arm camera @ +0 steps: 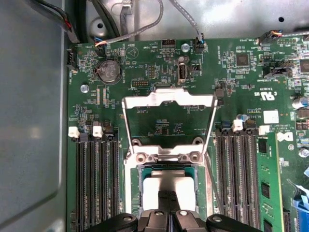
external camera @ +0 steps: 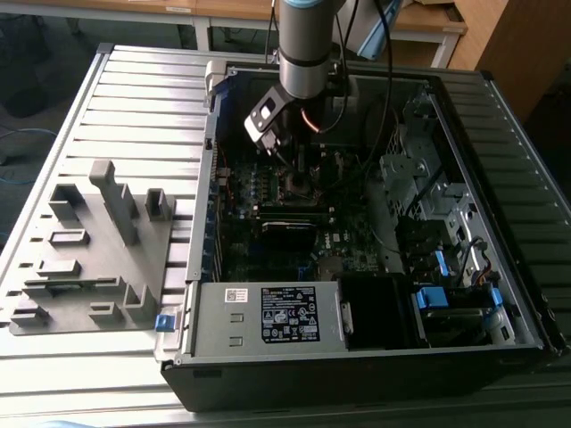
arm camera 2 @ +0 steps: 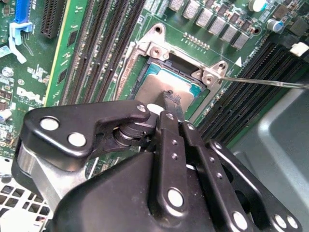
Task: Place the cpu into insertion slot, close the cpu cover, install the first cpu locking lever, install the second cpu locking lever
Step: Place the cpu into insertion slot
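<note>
Two closed fingers (arm camera 2: 170, 123), tips on cpu (arm camera 2: 155, 87), inside insertion slot (arm camera 2: 174, 62)

One cpu (arm camera: 159, 184), one cpu cover (arm camera: 169, 98), maybe two levers (arm camera 2: 270, 82).

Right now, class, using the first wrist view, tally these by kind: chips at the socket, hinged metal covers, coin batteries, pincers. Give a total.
Chip: 1
Hinged metal cover: 1
Coin battery: 1
Pincer: 1
Total: 4
</note>
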{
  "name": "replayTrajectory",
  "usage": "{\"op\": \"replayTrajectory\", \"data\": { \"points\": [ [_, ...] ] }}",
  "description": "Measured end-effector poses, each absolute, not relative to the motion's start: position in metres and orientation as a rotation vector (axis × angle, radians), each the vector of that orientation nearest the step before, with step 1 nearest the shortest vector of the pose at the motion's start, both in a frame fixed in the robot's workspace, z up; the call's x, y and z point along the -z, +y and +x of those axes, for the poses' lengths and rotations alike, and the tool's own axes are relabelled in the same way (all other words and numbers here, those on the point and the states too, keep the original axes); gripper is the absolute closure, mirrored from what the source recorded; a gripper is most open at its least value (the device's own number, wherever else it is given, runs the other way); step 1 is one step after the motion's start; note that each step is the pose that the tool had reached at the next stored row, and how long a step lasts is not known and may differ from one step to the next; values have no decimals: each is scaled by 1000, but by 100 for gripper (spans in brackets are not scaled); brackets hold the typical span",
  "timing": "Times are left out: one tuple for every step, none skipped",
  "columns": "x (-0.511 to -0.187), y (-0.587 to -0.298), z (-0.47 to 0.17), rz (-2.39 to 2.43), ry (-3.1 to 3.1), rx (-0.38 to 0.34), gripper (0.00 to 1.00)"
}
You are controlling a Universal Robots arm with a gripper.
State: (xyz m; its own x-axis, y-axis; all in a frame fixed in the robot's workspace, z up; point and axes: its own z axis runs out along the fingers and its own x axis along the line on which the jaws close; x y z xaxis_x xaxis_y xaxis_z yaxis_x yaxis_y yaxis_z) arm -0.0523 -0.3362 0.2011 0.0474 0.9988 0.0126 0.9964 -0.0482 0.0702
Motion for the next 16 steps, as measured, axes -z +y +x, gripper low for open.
{"op": "replayTrajectory", "data": {
  "points": [
    [-200,-336,-52,2243,2137,-89,89],
    [-200,-336,-52,2243,2137,-88,89],
    [-200,-336,-52,2243,2137,-88,89],
    [-199,-336,-52,2243,2137,-88,89],
    [-199,-336,-52,2243,2137,-88,89],
    [-199,-336,-52,2243,2137,-89,89],
    [-199,-336,-52,2243,2137,-89,89],
    [-199,-336,-52,2243,2137,-89,89],
    [-199,-336,-52,2243,2137,-89,89],
    [-199,-336,-52,2243,2137,-89,89],
    [-199,-336,-52,2243,2137,-89,89],
    [-199,-336,-52,2243,2137,-89,89],
    [-199,-336,-52,2243,2137,-89,89],
    [-199,-336,-52,2243,2137,-89,89],
    [-199,-336,-52,2243,2137,-89,89],
    [-199,-336,-52,2243,2137,-90,89]
  ]
}}
